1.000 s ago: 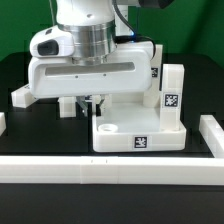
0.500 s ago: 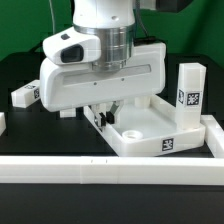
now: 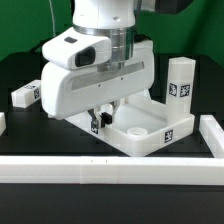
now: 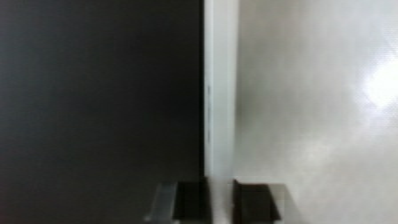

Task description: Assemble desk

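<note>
Your end effector [image 3: 97,122] is clenched on the thin rim of the desk panel [image 3: 140,143], which sits on the black tabletop [image 3: 25,135]. One leg block [image 3: 180,80] stands upright near the panel's corner, on the exterior view's right. A second leg block [image 3: 27,95] lies well apart.

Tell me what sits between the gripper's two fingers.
The desk panel's rim, clamped edge-on between both fingers; the wrist view shows it.
</note>
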`<state>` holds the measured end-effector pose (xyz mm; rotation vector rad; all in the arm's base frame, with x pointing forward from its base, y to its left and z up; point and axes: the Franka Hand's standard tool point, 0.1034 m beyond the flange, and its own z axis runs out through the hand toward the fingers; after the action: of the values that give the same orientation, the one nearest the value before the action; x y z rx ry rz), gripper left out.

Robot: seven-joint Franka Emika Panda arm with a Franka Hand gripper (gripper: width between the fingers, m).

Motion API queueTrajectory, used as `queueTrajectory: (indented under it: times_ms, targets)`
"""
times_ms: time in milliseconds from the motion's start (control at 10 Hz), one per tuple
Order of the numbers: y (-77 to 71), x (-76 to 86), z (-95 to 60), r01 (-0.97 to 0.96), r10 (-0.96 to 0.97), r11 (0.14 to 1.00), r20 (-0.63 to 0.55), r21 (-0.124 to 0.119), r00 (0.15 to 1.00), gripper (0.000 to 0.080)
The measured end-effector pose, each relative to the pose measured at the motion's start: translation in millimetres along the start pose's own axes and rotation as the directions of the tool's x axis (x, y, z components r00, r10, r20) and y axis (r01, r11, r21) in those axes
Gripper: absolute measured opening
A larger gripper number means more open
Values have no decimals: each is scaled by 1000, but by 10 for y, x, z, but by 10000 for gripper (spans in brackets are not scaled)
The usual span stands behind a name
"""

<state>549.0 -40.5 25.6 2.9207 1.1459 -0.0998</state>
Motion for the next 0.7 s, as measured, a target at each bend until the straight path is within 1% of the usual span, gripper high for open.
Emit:
queueTrajectory:
  times_ms: [100,300,500,700]
  targets:
    - [-4,63,-6,102,-101,995,12,-9,995,61]
    - [35,266,-20,233,-233,972,16,-26,972,61]
    - [69,414,-37,449,-448,893,34,-34,893,61]
    - [106,368,-31,560,-558,828,54,-32,828,61]
